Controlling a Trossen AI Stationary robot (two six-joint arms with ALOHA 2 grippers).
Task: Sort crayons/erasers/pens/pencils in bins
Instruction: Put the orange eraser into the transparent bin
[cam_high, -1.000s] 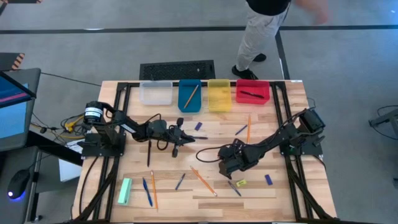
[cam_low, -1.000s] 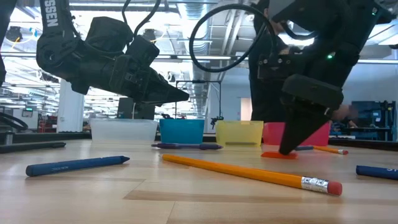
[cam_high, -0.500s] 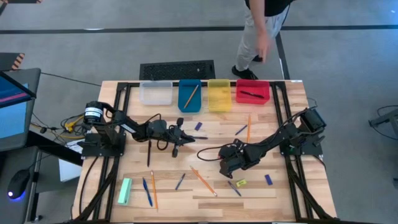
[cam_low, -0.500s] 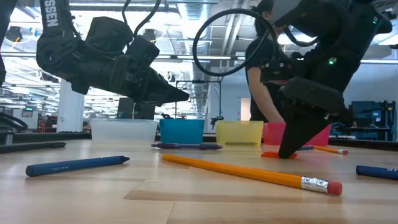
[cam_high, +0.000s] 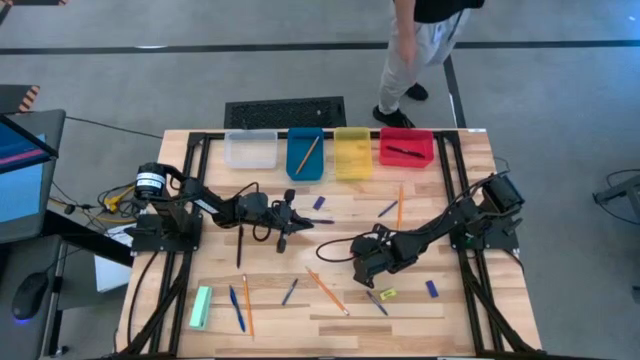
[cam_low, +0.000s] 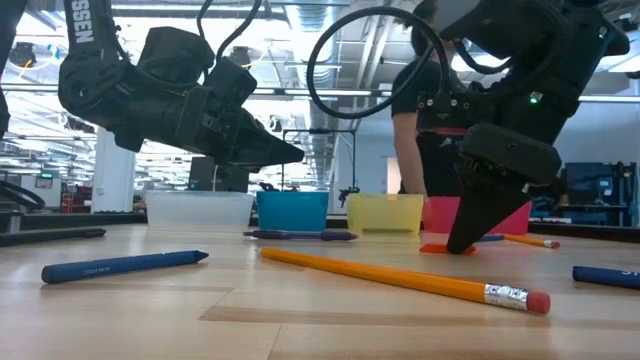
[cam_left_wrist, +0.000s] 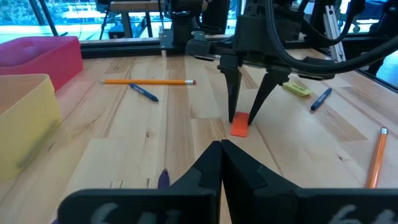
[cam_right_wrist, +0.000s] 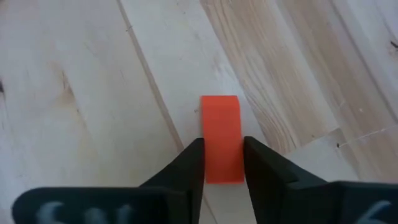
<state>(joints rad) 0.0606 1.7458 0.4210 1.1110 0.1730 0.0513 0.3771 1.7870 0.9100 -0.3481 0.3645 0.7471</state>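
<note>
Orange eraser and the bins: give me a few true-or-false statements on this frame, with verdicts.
1. The right gripper has its fingers on either side of the orange eraser. True.
2. The orange eraser is lifted clear of the table. False: it rests on the wood.
3. The left gripper is shut and holds nothing. True.
4. The blue bin holds a dark pen. False: it holds an orange pencil.
5. The red bin holds a dark pen. True.
</note>
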